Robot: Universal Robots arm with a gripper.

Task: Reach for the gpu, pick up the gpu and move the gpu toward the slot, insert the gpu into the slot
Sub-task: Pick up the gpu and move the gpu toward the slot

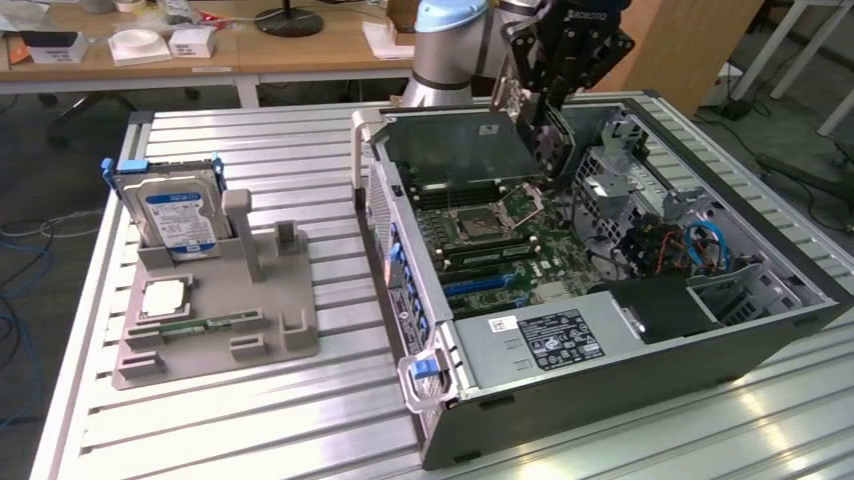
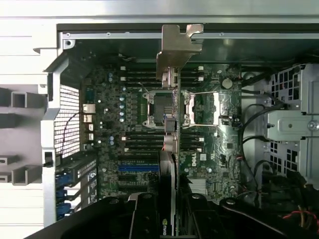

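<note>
Fingers [image 2: 142, 215] clamped on gpu [image 2: 169, 144] — card held on edge above motherboard [image 2: 212, 149] of open case [image 1: 601, 370] on desk [image 1: 267, 420], over CPU socket [image 2: 157, 107]. Not yet seated in slot [image 2: 139, 168].

The open case [image 1: 601, 385] lay at centre-right of the exterior view on the surface [image 1: 267, 420], the motherboard [image 1: 534, 250] inside it. At upper centre the claw [image 1: 545, 88] held the gpu [image 1: 510, 95] above the motherboard's far end. A hard drive [image 1: 180, 215] stood at left in a holder [image 1: 200, 350].
</note>
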